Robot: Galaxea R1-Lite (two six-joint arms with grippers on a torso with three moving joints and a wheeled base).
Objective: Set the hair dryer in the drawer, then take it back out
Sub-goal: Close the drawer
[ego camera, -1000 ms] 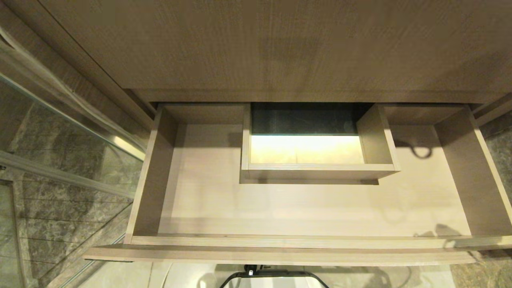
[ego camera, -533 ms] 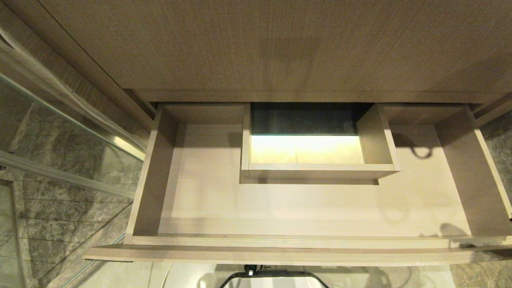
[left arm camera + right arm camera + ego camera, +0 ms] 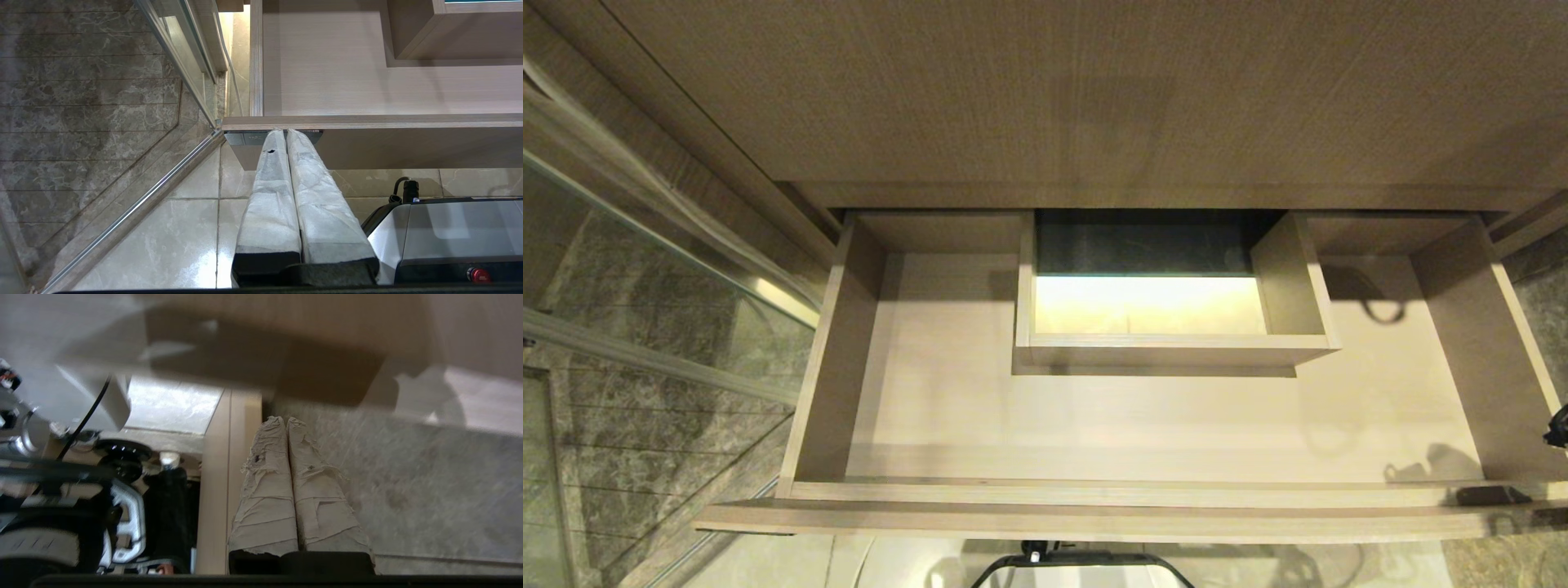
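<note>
The drawer (image 3: 1143, 425) stands pulled out in front of me, with a boxed cutout (image 3: 1168, 314) at the middle of its back. I cannot see the hair dryer anywhere. My right end effector (image 3: 286, 421) is pressed shut and holds nothing, just beside the drawer's wooden edge. My left end effector (image 3: 284, 132), shut and holding nothing, points at the drawer's front panel.

Drawer (image 3: 1143, 425) cut off at the right edge of the head view; its right front corner is not seen. A dark part (image 3: 1558, 426) at the right edge is clipped, too little shown to be identified. Right wrist view blurred: grey surface at right smeared, machinery at lower left indistinct. A black-rimmed object (image 3: 1082, 567) is cropped by the bottom edge.
</note>
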